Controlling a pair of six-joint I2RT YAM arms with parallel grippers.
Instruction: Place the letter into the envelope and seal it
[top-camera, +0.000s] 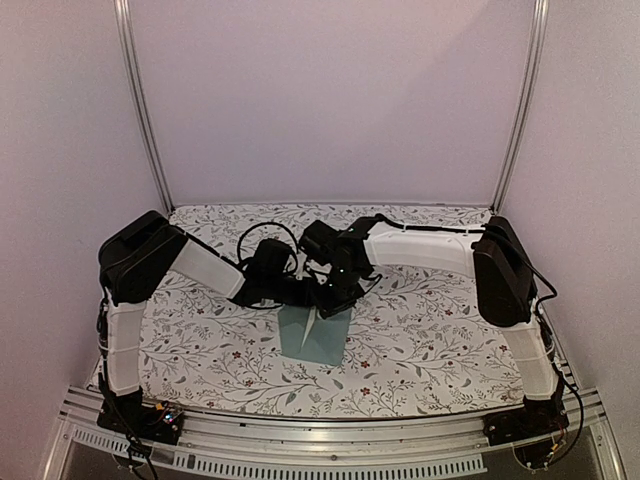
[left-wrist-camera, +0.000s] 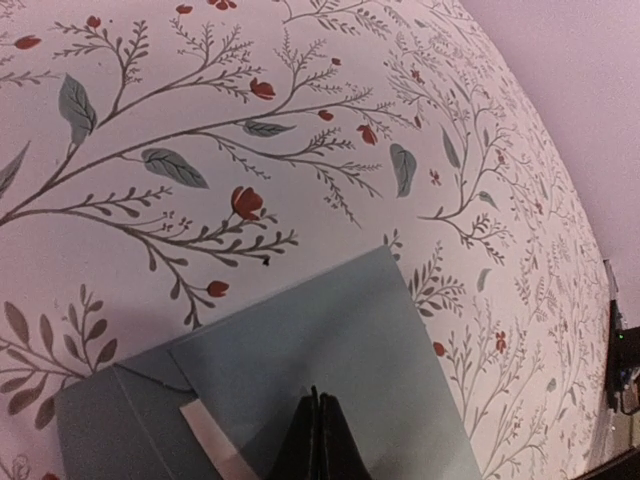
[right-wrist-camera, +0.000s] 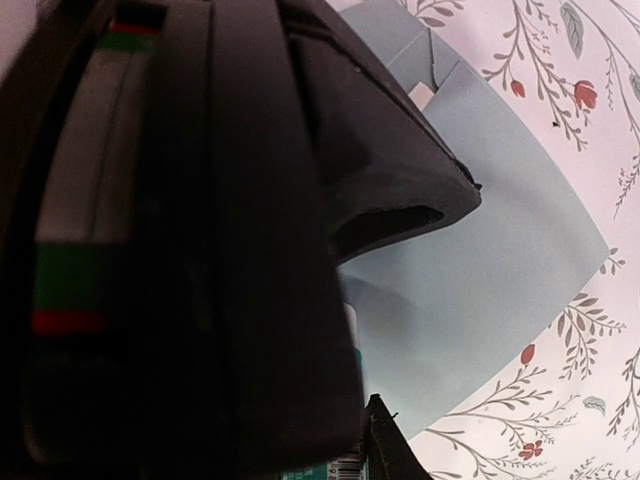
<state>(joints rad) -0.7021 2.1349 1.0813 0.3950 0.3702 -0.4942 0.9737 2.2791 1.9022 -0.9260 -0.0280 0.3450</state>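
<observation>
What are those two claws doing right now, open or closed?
Left gripper: closed, tips over the envelope.
Right gripper: slightly open; its view is mostly blocked.

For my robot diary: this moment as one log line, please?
left claw: shut, on envelope | right claw: over envelope, slightly open | letter: unseen

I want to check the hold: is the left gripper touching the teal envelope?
Cannot tell. In the left wrist view the shut left gripper overlaps the envelope, but its fingertips only show in front of it, so neither contact nor gap shows.
</observation>
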